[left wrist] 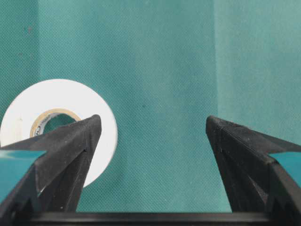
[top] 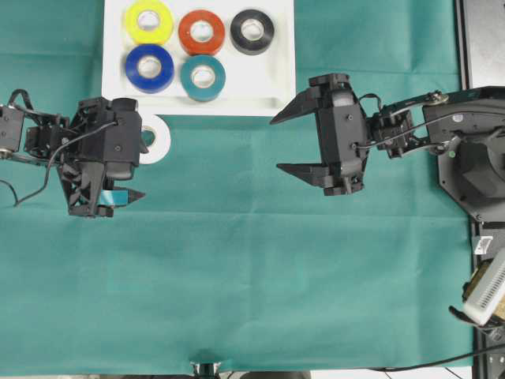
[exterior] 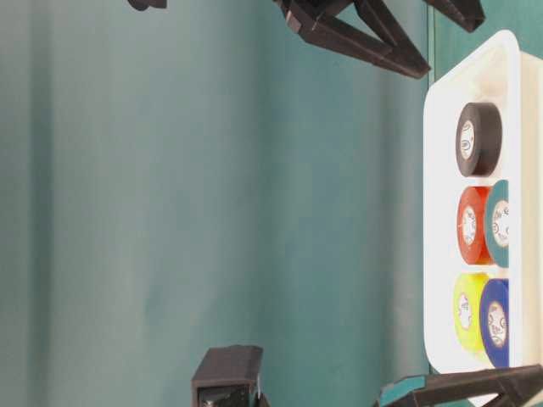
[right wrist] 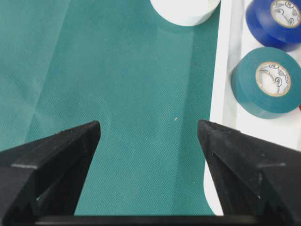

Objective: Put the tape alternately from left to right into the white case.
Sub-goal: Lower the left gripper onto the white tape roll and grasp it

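1. White plastic forms the shallow rectangular case with rounded corners and a raised rim (top: 272,91), lying at the far edge of the teal cloth (top: 252,268). Five of the six rolls already lie flat inside it, none stacked.
2. Along the far row sit the yellow ring-shaped tape roll (top: 149,21), the red-orange tape roll (top: 201,31) and the black tape roll (top: 252,31), left to right. The blue tape roll (top: 149,68) and the teal tape roll (top: 203,76) make the near row. Each shows a pale cardboard core.
3. One roll is left: the white tape roll (left wrist: 70,99) lies flat on the cloth just outside the case's near-left rim, partly hidden under the left arm in the overhead view.
4. The black left gripper (top: 134,170) has its jaws spread wide and holds nothing; in its wrist view one finger (left wrist: 70,146) overlaps the white roll, though contact cannot be told.
5. The black right gripper (top: 293,144) is likewise fully spread and empty, hanging over bare cloth near the case's right end.
6. By this reading the task is nearly finished: only the white roll needs lifting in, probably to the free space at the near right.
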`<state>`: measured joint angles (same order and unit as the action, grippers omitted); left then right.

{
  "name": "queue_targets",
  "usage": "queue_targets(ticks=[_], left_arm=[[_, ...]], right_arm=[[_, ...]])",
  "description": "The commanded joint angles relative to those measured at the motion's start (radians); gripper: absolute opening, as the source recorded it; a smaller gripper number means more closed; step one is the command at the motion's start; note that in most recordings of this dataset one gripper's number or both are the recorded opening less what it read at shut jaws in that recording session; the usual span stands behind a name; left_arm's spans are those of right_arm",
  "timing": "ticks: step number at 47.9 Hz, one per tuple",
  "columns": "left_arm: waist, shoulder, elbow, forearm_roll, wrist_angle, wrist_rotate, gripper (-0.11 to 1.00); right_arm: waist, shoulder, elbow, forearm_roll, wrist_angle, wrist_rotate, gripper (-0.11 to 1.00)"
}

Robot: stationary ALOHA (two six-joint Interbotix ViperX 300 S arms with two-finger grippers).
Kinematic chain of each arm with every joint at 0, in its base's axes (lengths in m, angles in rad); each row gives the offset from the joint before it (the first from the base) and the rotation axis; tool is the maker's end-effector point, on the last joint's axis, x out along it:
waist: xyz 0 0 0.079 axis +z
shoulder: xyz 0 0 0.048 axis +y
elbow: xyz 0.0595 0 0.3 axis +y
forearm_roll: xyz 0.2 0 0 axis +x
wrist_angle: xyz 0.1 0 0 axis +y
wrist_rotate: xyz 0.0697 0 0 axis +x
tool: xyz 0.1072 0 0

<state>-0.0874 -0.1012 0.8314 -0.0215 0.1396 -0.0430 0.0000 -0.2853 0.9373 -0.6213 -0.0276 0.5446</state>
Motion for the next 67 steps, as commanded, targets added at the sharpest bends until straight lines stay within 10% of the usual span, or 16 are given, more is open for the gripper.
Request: queue_targets(ticks=[1, 50, 57, 67], left_arm=[[0.006, -0.012, -0.008, -0.002, -0.008, -0.002, 0.97], [0.115, 0.149, -0.028, 0.0, -0.031, 0.005, 0.93], [0.114, 0.149, -0.023, -0.002, -0.031, 0.003, 0.79], [0.115, 0.146, -0.02, 0.0, -0.029, 0.0, 0.27]], right_arm=[[0.002, -0.017, -0.009, -0.002, -0.009, 0.003, 0.84], [0.005, -0.017, -0.008, -0.002, -0.04, 0.005, 0.84], [0.005, -0.017, -0.008, -0.002, -0.04, 0.003, 0.84], [0.005, -0.017, -0.006, -0.002, -0.04, 0.005, 0.84]])
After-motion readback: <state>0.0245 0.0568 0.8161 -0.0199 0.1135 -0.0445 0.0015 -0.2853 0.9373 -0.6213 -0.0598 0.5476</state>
